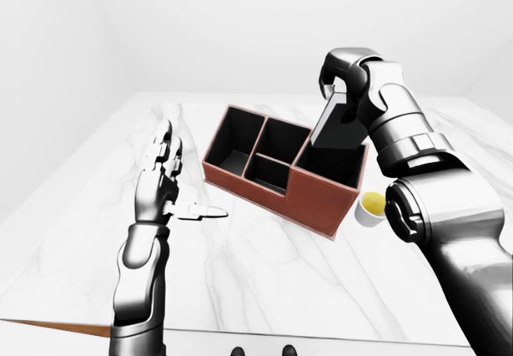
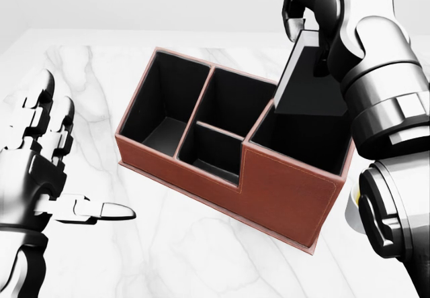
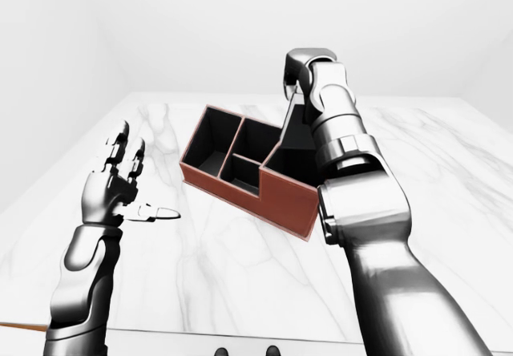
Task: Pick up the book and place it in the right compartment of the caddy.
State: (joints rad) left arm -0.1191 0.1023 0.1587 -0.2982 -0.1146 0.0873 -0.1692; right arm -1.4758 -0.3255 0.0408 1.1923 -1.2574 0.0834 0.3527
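On the white marble tabletop [image 2: 201, 258] stands a brown leather caddy [image 2: 282, 190] with black inside walls, turned a little so that its long side runs from upper left to lower right in the head view. The right hand [image 2: 310, 16] is above the caddy's right compartment [image 2: 302, 140] and its fingers are closed around the top end of a black book [image 2: 310, 86]. The book is tilted, with the lower edge just over the upper rim of that compartment; I cannot tell if it already touches the rim. The left hand [image 2: 44, 170] is well apart from the caddy, at the left side of the view, with its fingers spread wide and holding nothing. Just beside the caddy's right end is a small white cup [image 1: 371, 208] with something yellow inside, partly hidden behind the right arm.
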